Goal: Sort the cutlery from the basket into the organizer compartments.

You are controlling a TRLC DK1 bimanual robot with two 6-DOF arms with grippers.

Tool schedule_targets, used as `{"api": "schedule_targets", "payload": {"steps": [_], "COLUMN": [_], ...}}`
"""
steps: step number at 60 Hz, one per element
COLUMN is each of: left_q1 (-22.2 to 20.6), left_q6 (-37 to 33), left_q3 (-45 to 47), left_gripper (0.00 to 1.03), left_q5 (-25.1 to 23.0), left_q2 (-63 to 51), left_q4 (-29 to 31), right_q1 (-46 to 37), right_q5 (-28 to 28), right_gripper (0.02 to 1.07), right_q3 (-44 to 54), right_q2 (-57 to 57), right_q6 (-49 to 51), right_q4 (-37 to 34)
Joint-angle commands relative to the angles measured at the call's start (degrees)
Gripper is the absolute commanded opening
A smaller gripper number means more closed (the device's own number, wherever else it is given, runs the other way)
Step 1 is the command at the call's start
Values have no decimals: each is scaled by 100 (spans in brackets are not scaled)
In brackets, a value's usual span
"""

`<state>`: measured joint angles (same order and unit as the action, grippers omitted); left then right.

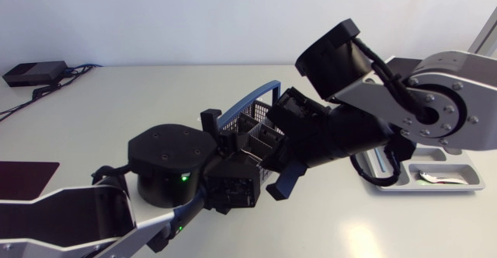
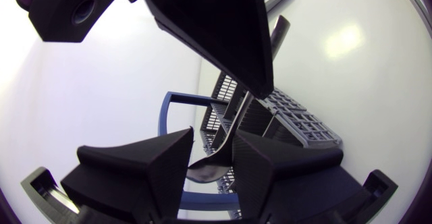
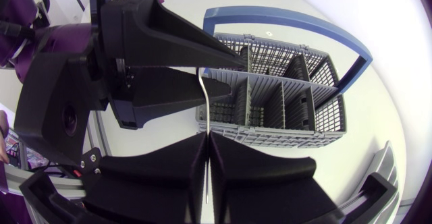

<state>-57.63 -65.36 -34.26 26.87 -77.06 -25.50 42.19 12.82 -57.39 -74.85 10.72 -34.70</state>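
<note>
A metal spoon point(image 2: 210, 168) hangs in the air just in front of the grey wire cutlery basket point(image 1: 250, 116) with its blue handle point(image 1: 260, 93). My right gripper point(image 3: 206, 137) is shut on the spoon's thin handle point(image 3: 201, 106), which shows edge-on. My left gripper point(image 2: 214, 143) stands open, fingers a little apart, with the spoon's bowl between them. In the head view the two grippers meet over the basket's near side, left gripper point(image 1: 237, 172) beside right gripper point(image 1: 268, 153), and they hide the spoon. The grey organizer point(image 1: 458, 184) lies at the right, partly under my right arm.
A metal spoon lies in one organizer compartment. A black box with cables point(image 1: 35, 73) sits at the table's back left. A dark mat point(image 1: 23, 176) lies at the left edge. The basket point(image 3: 283, 102) has several dividers.
</note>
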Motion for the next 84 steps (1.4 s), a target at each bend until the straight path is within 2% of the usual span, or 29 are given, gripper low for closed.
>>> {"api": "schedule_targets", "payload": {"steps": [1,43,60,84], "left_q1": [94,94,67,102], "left_q6": [120,384,533,595], "left_q3": [-257,-54,16,86], "left_gripper": [42,43,51,53], "left_q5": [29,29,29,29], "left_q2": [253,587,393,402], "left_q4": [-122,62,54,62], "right_q1": [-45,-344,-361,-1108], "right_q5": [72,124,247,309], "right_gripper": [9,8,8,8], "right_q3": [263,729,632,931], "right_q2": [67,621,876,1166], "right_q6": [132,317,202,343], "right_q4": [-116,244,218,332]}}
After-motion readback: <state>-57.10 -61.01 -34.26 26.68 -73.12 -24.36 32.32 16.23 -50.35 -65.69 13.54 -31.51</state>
